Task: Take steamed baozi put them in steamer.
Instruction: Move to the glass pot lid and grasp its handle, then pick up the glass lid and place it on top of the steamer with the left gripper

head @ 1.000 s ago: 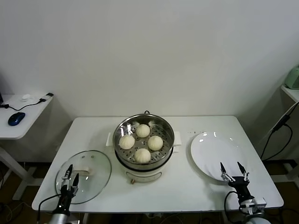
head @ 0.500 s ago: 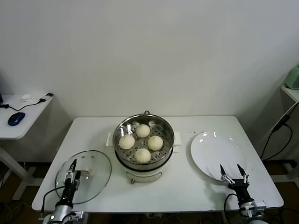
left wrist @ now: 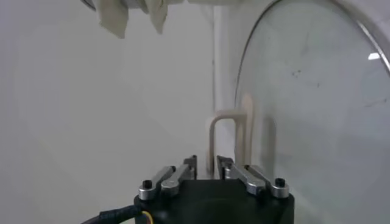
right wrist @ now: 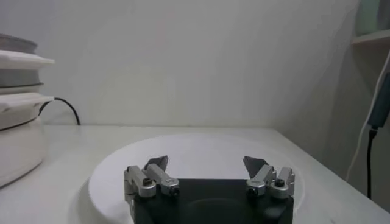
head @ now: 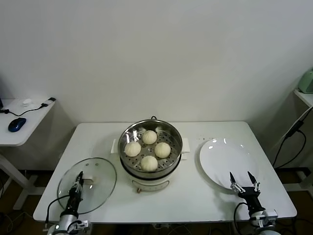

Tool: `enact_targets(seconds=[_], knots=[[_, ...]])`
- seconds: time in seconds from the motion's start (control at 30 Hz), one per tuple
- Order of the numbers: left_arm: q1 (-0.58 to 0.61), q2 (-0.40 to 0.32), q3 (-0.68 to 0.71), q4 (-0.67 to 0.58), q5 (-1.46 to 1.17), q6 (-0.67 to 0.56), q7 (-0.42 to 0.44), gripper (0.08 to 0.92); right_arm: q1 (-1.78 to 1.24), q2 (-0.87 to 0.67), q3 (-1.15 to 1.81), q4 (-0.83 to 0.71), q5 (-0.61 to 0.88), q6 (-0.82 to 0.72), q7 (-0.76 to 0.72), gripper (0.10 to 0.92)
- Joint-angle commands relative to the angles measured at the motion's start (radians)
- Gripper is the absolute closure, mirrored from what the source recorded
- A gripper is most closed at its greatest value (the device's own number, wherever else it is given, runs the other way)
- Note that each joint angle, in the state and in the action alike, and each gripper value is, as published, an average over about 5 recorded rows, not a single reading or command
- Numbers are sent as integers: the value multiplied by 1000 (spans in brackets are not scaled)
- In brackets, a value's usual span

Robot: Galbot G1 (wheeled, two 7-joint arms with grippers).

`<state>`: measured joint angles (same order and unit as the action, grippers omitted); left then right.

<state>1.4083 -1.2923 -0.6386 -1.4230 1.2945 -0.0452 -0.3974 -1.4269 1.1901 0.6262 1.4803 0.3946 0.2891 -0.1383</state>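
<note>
The steamer point(head: 178, 142) stands mid-table on its white base, uncovered. Four baozi lie on its perforated tray: one at the back point(head: 149, 137), one on the left point(head: 132, 149), one on the right point(head: 162, 150), one at the front point(head: 149, 163). My left gripper point(head: 78, 179) is low at the table's front left, over the near part of the glass lid point(head: 100, 169), partly open and closing; in the left wrist view point(left wrist: 207, 160) it points at the lid's handle point(left wrist: 226, 131). My right gripper point(head: 243, 179) is open and empty at the near rim of the white plate point(head: 222, 154).
The plate point(right wrist: 201, 149) holds nothing; the steamer's side point(right wrist: 18, 140) shows at the edge of the right wrist view. A side table with a blue mouse point(head: 17, 124) and a cable stands to the left. Another shelf and hanging cables are at the right.
My left gripper's fingers have come closer together, and it has dropped toward the lid's handle. My right gripper has sunk slightly. The baozi and the steamer have not moved.
</note>
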Motion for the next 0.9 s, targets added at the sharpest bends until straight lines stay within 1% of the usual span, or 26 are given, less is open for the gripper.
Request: enact_targets(seconds=[0.03,0.17,0.3,0.43,0.6,0.73,0.9], knots=[[-8,0,2,0,-6,6,13,762,-5,1,1,11,1,-3,-2,203],[7,3,-9,-53,-12,6,28,852,-9,5,2,23,0,-5,-2,203],[43,14,-31,-173,-41,18,82,866,-12,13,5,32,-19,-9,8,202],[83,47,-62,-336,-118,62,200,866,-13,21,13,39,-65,-26,38,203],[110,105,-115,-557,-209,171,376,866,-11,27,18,51,-96,-49,75,202],[83,140,-133,-688,-241,257,483,866,-14,29,18,61,-108,-54,91,203],[9,155,-58,-786,-206,353,572,866,-26,27,18,71,-113,-52,93,202]])
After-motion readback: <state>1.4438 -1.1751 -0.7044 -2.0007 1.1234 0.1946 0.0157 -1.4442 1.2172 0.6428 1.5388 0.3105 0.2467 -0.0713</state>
